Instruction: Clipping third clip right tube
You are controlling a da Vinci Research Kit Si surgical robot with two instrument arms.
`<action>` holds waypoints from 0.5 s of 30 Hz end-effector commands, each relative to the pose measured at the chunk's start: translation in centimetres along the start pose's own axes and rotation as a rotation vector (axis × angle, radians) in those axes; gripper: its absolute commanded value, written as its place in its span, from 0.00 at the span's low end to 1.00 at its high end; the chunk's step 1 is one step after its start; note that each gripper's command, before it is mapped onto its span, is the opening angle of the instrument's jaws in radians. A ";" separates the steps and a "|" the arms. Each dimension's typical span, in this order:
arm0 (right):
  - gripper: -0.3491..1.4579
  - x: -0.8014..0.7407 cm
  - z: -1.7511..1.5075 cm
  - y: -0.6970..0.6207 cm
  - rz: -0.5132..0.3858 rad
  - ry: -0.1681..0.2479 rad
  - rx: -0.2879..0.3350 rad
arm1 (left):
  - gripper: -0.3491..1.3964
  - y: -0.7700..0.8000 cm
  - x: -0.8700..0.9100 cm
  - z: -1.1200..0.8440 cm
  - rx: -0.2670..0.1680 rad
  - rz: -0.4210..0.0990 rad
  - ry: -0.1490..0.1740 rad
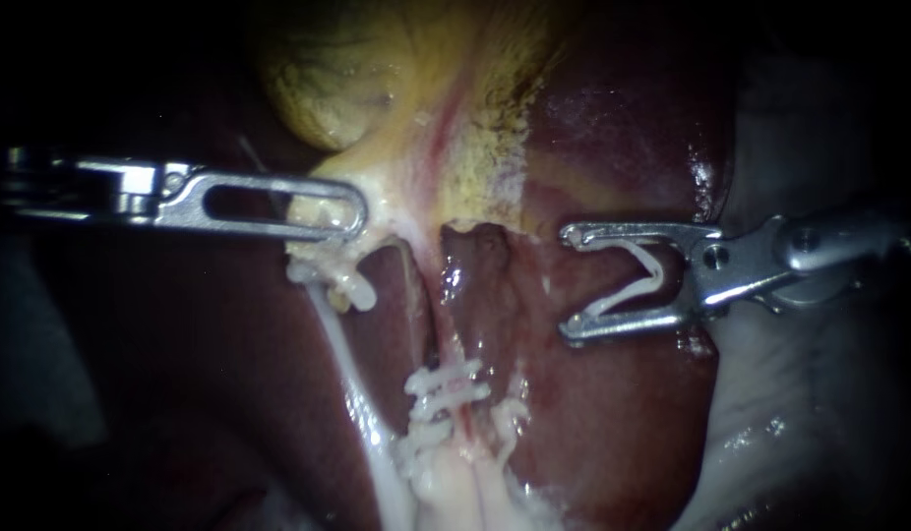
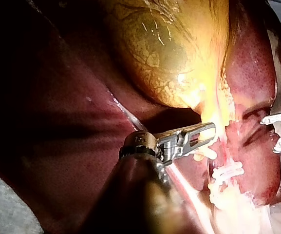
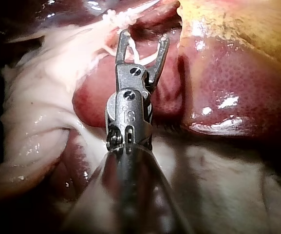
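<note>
- In the endoscope view only one slotted jaw of the left instrument (image 1: 355, 214) showed. The other lay hidden beneath it, and its shaft faded into the dark at the view's left edge.
- The left wrist view showed both jaws nearly closed. Their tips pinched the pale tissue at the narrow end of the gallbladder (image 1: 328, 88).
- The right instrument (image 1: 572, 282) stood with its jaws wide apart. A white V-shaped clip (image 1: 625, 296) was seated between them, one leg against each jaw.
- These jaws hung over the liver (image 1: 613, 413), well apart from the right tube (image 1: 462, 418) and to its right. Nothing but the clip lay between them.
- The right tube ran downward as a thin reddish strand. White clips on the tube (image 1: 446, 380) crossed it close together. At least two showed, but lower down they merged with white tissue and could not be counted.
- The left tube (image 1: 333, 334) ran as a pale cord from below the left instrument's tips. Its lower end was lost in the same white mass near the bottom edge.
- In the left wrist view the right instrument's jaws and clip were cut off by the edge of the view.
- In the right wrist view the right tube ahead of the jaws was hard to tell from the white tissue around it.
</note>
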 end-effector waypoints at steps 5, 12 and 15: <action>0.46 0.01 0.07 0.01 0.042 0.002 0.001 | 0.00 -0.02 0.01 0.00 -0.002 0.000 -0.001; 0.46 -0.03 0.29 0.06 0.135 0.005 0.004 | 0.00 -0.06 0.04 0.00 -0.004 -0.001 -0.003; 0.46 -0.08 0.45 0.11 0.173 0.006 0.003 | 0.00 -0.07 0.04 0.00 -0.007 -0.001 -0.006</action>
